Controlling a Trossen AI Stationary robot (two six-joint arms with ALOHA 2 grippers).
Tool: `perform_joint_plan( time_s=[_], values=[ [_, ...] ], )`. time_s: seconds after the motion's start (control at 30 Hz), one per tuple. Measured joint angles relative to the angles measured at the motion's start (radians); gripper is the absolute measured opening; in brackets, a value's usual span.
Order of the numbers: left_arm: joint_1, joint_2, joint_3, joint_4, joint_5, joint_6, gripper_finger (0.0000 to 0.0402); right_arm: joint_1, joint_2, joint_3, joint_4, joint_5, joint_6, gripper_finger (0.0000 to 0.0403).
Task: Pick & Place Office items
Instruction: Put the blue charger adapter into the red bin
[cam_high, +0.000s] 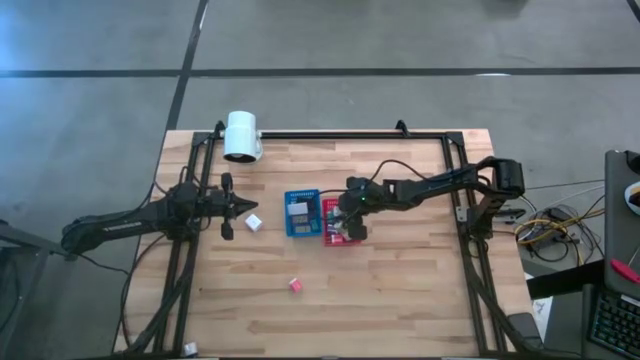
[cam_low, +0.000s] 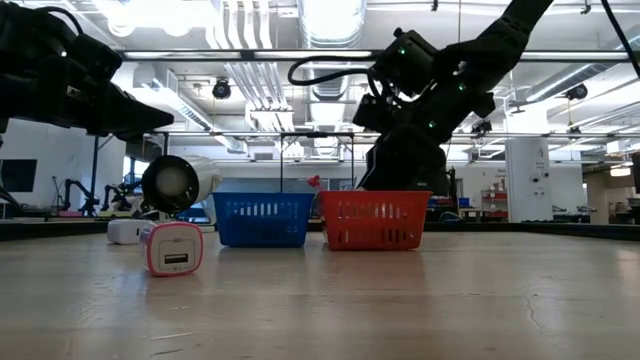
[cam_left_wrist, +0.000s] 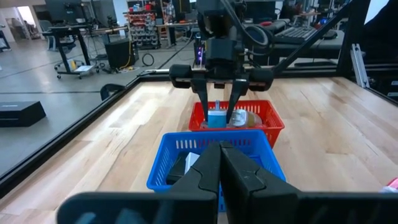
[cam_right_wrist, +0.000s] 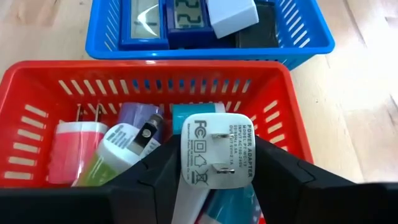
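Right tool (cam_right_wrist: 217, 163) part-open, white charger (cam_right_wrist: 217, 151) between fingers, over red tray (cam_right_wrist: 37, 74).

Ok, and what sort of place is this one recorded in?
Most likely a robotics lab or workshop. The wooden table sits on a bare concrete floor, the low view shows exposed ceiling ducts and strip lights, and the left wrist view shows workbenches with monitors behind the table.

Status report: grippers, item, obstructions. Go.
Right gripper over red tray, white power adapter between its fingers. Left gripper shut, waiting beside blue tray. Nothing in the way.
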Motion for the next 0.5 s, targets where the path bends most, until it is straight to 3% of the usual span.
perform_joint_plan(
  time_s=[0.23,0.5],
  values=[
    [0.000,0.000,0.000,0.000,0.000,0.000,0.0012,0.000,-0.001,0.000,0.000,0.000,-0.012,0.0169],
    [0.000,0.000,0.000,0.000,0.000,0.000,0.0012,0.000,-0.008,0.000,0.017,0.001,-0.013,0.0204]
  ],
)
